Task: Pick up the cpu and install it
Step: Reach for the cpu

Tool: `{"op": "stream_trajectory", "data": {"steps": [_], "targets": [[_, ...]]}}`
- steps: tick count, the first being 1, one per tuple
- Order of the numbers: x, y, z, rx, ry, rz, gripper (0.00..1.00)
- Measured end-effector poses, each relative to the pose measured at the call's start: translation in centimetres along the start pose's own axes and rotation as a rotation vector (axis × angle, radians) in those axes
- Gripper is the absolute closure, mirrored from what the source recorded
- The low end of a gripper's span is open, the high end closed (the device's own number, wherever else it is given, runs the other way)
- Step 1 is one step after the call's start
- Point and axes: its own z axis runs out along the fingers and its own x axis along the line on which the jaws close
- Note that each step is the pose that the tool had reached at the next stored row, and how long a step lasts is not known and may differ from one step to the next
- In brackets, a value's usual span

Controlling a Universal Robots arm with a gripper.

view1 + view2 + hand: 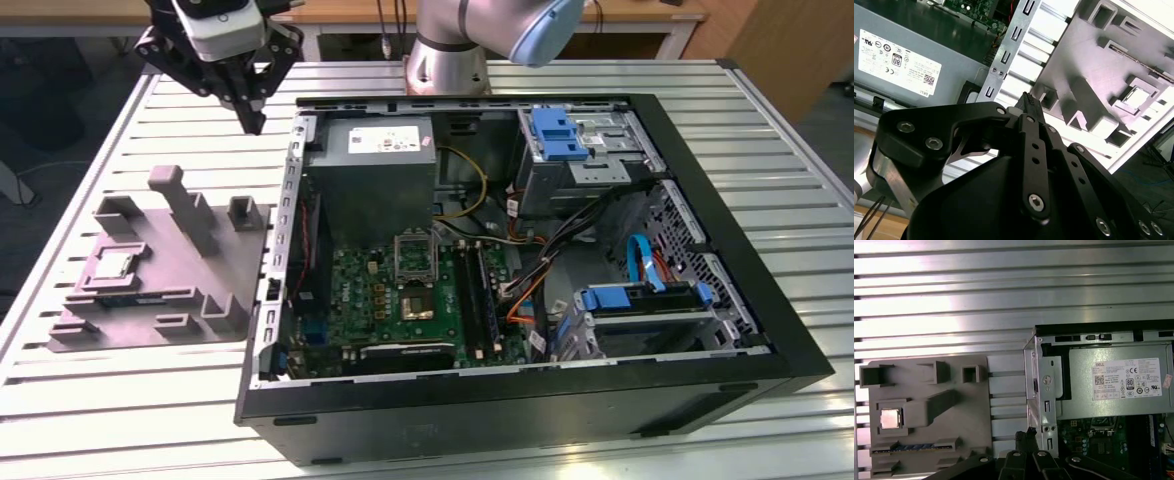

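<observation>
The cpu (114, 263) is a small silvery square lying flat in a recess of the grey moulded tray (187, 300), on the exterior view's left beside the open computer case. Both wrist views show it too, the cpu (890, 418) and the cpu (1136, 97) sitting in the tray (929, 385). My gripper (251, 124) hangs above the slatted table behind the tray, near the case's rear corner and well apart from the cpu. Its fingers (1026, 436) meet at the tips with nothing between them. The silver-framed socket (415, 300) sits on the green motherboard inside the case.
The black case (721, 330) lies on its side, open, with a grey power supply (380, 150), cables and blue drive brackets (554, 135) inside. A memory stick (914, 446) lies in a tray slot. Upright tray posts (180, 200) rise near the cpu. The slatted metal table (80, 140) surrounds everything.
</observation>
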Motion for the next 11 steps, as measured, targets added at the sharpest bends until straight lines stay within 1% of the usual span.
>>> {"op": "stream_trajectory", "data": {"steps": [11], "targets": [[0.29, -0.02, 0.01, 0.0001, 0.0, 0.0, 0.89]]}}
